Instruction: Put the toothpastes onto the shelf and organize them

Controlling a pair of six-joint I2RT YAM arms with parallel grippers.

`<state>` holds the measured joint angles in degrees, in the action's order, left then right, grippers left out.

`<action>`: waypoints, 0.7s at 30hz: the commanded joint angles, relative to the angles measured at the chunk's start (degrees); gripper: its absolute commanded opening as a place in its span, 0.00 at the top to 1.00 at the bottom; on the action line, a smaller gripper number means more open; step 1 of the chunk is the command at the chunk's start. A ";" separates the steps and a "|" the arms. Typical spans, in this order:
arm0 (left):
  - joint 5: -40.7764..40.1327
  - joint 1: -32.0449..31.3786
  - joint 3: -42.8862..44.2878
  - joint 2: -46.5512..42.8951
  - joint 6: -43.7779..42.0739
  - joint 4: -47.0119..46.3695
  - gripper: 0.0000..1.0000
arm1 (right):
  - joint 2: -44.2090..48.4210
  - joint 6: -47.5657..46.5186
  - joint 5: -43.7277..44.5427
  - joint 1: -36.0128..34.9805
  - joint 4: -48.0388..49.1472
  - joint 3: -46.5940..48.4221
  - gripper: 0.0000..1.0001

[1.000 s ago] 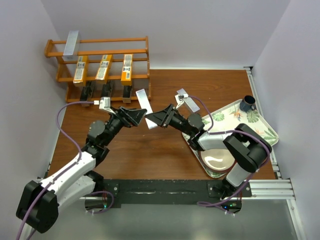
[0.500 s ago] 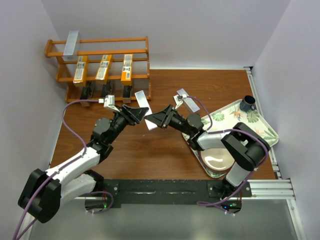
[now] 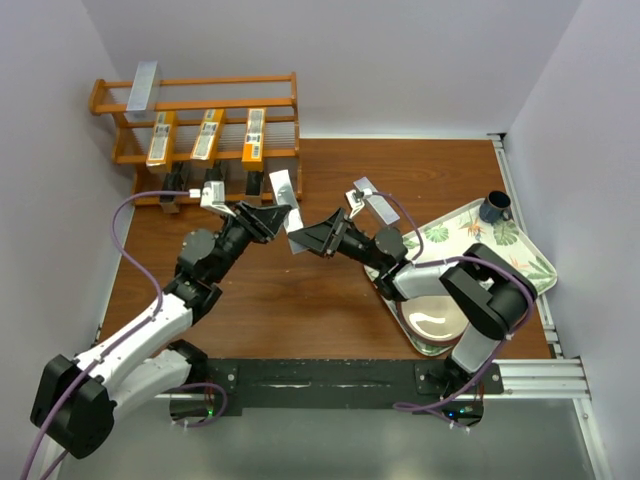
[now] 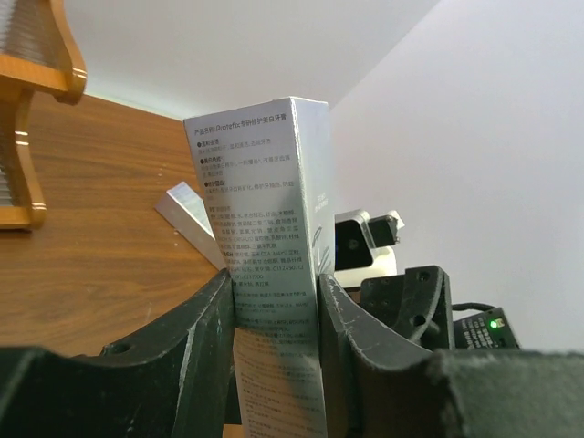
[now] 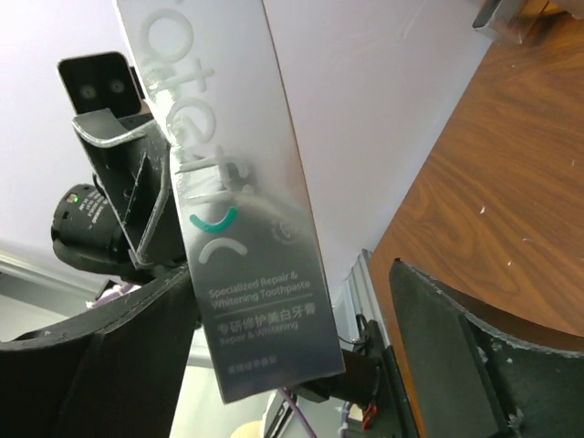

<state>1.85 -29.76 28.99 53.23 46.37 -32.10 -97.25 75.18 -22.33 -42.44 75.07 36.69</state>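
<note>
My left gripper [image 3: 276, 219] [image 4: 274, 285] is shut on a silver-grey toothpaste carton [image 3: 284, 188] [image 4: 260, 201] at mid-length, held above the table's middle. My right gripper [image 3: 303, 241] [image 5: 292, 274] stands open around the same carton's lower end [image 5: 228, 182]; the carton rests against one finger and the other stands apart. The orange-brown shelf [image 3: 275, 79] stands at the back left. It holds one silver carton [image 3: 143, 85] on top, three orange cartons [image 3: 207, 135] on the middle tier and three black ones [image 3: 213, 181] below. A silver-grey piece [image 4: 187, 214] lies on the wood beyond the held carton.
A leaf-patterned tray [image 3: 462, 222] lies at the right with a dark cup [image 3: 495, 207] and a pale bowl [image 3: 436, 321]. Lilac walls close in the left, back and right sides. A black rail runs along the near edge [image 3: 330, 382].
My left gripper has closed on the silver carton, and my right gripper has opened off it. The left arm and carton have shifted slightly toward the shelf.
</note>
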 commanded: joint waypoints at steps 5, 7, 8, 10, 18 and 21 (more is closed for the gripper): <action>-4.04 -0.12 11.69 -0.85 -15.40 14.85 0.67 | 1.54 0.41 -5.97 2.88 16.96 -0.39 0.02; -4.83 -0.04 14.15 -0.76 -18.67 20.37 0.66 | 3.46 -0.03 -7.72 3.67 14.42 -0.74 0.02; -4.92 -0.04 14.86 -0.59 -21.90 21.97 0.66 | 4.43 -0.73 -8.17 4.28 10.23 -0.91 0.01; -5.01 -0.04 16.62 -0.50 -25.00 26.44 0.65 | 8.20 -4.14 -8.70 4.73 4.68 -0.92 0.01; -0.01 -0.12 21.54 2.49 -36.96 37.80 0.62 | 23.95 -22.87 2.09 4.91 -47.61 9.09 0.01; 4.38 -0.12 21.89 2.84 -38.81 38.07 0.61 | 23.43 -26.30 4.39 4.91 -59.75 16.47 0.01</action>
<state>0.36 -29.76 47.29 56.07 13.74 4.78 -74.06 57.52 -23.86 -37.56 38.15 45.36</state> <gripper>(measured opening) 0.414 0.986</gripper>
